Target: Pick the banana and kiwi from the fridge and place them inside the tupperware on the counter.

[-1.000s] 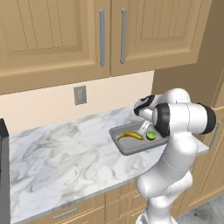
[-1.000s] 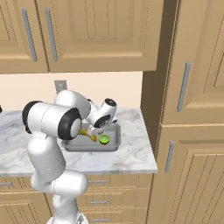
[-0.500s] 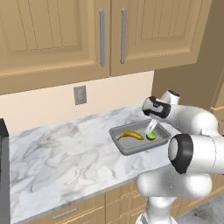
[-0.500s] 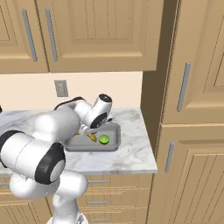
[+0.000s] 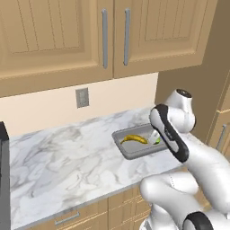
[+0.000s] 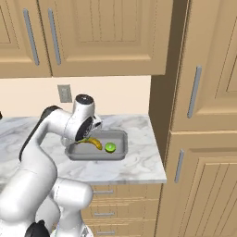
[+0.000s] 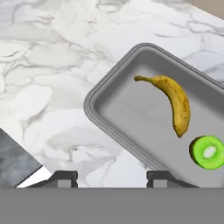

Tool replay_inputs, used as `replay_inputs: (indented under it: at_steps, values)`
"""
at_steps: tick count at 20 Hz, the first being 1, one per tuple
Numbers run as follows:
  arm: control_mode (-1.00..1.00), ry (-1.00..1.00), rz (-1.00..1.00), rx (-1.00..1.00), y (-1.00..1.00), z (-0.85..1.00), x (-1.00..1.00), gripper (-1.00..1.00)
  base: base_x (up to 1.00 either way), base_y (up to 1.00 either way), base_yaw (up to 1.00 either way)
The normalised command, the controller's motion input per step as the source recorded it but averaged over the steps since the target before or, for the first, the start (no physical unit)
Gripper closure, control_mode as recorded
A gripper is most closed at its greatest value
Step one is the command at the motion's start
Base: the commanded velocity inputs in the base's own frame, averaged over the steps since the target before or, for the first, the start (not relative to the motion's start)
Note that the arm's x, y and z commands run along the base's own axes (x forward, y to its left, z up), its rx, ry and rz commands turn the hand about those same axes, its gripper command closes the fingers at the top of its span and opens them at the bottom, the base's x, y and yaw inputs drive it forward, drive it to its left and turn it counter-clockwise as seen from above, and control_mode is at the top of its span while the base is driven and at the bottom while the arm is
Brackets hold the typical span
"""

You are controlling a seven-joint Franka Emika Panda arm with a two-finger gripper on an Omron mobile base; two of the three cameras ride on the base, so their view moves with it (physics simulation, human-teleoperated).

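Sitting in the tupperware [image 7: 113, 114] at centre right of the hand view, the banana [image 7: 176, 101] and kiwi [image 7: 207, 152] lie just apart (bare counter [image 7: 48, 70] all round). The gripper [image 7: 111, 178] hovers over the tray's near rim, fingers spread, holding nothing.

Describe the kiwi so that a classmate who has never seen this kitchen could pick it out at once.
Start at the marbled counter under the tan wall cupboards and find the shallow grey tupperware near its right end. Two fruits lie inside, apart; the kiwi is the small round bright green one, not the long curved yellow banana beside it.
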Motion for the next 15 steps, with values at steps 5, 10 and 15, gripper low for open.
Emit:
replay_inputs:
  at_steps: [5, 10, 15]
  values:
    - [-1.00, -0.20, -0.13, 0.00, -0.40, 0.25, -1.00, -1.00, 0.00, 0.00, 0.00]
    - [-1.00, -0.25, -0.06, 0.00, -0.49, 0.56, -0.99, -1.00, 0.00, 0.00, 0.00]
    - [-1.00, -0.22, 0.00, 0.00, -0.51, 0.79, -0.88, -1.00, 0.00, 0.00, 0.00]
